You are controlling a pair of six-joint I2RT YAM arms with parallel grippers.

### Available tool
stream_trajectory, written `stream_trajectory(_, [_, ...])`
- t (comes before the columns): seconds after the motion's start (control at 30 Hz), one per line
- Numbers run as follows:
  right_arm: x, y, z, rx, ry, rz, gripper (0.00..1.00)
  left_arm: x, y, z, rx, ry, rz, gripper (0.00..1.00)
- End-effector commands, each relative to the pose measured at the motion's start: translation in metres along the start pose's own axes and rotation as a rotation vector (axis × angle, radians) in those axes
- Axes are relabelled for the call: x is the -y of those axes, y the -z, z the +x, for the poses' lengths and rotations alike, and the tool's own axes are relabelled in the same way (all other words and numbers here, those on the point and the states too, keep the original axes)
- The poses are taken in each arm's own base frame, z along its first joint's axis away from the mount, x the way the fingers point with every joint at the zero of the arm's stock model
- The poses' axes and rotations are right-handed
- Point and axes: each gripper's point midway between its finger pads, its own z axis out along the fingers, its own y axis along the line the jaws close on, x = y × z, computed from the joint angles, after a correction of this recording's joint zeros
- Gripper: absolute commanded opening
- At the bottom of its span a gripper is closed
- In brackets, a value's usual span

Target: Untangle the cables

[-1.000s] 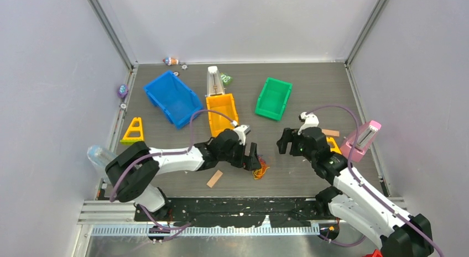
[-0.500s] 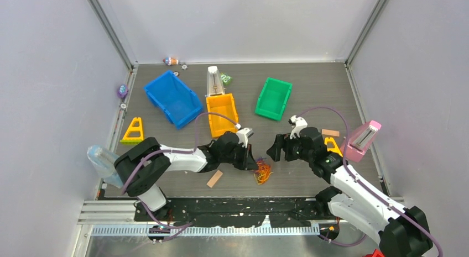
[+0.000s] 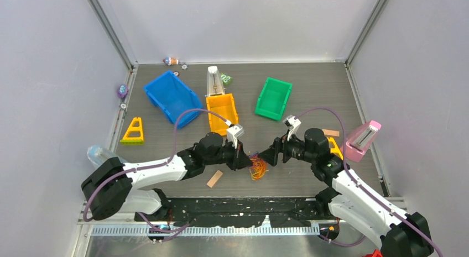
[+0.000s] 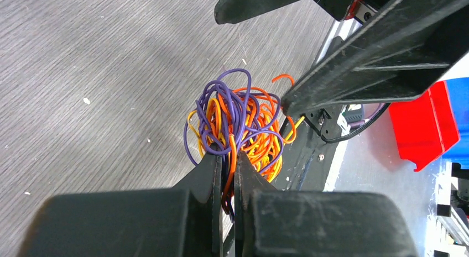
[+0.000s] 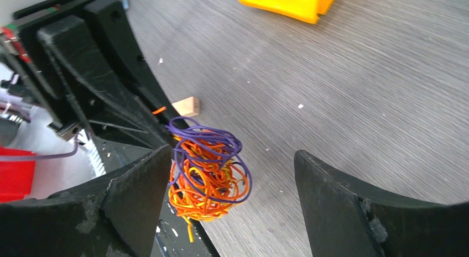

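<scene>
The cables [image 3: 258, 167] are a small tangle of orange, yellow and purple loops near the table's front edge. My left gripper [image 3: 243, 157] is shut on the tangle's near side. In the left wrist view its fingertips [image 4: 228, 156] pinch orange and purple strands of the cables [image 4: 238, 116]. My right gripper [image 3: 271, 156] faces it from the right and stands open. In the right wrist view the cables [image 5: 207, 174] hang close to the left finger [image 5: 138, 185], between the wide jaws of the right gripper [image 5: 232, 155], and touch neither finger.
A wooden block [image 3: 214, 178] lies just left of the tangle. Blue [image 3: 172, 98], yellow [image 3: 222, 110] and green [image 3: 274, 98] bins stand farther back. A pink stand [image 3: 362, 140] and a yellow triangle [image 3: 333, 145] are at the right, a yellow triangle [image 3: 133, 131] at the left.
My left gripper has shut on the tangle and risen slightly. The right gripper has moved left and higher, up to the tangle, still open.
</scene>
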Motion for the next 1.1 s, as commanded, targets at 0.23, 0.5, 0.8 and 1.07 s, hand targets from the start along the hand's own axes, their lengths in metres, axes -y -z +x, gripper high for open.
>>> stream_trajectory(0.23, [-0.039,0.006,-0.023,0.108,0.109,-0.183,0.96,0.038,0.024,-0.025,0.093,-0.088,0.190,0.00])
stream_trajectory(0.5, [-0.051,0.005,-0.026,0.133,0.126,-0.243,0.95,0.055,0.036,-0.033,0.120,-0.076,0.311,0.00])
stream_trajectory(0.8, [-0.060,0.003,-0.024,0.127,0.127,-0.298,0.87,0.061,0.040,-0.035,0.113,-0.088,0.331,0.00])
stream_trajectory(1.07, [-0.069,0.008,-0.013,0.095,0.126,-0.361,0.46,0.056,0.042,-0.043,0.136,-0.116,0.281,0.00])
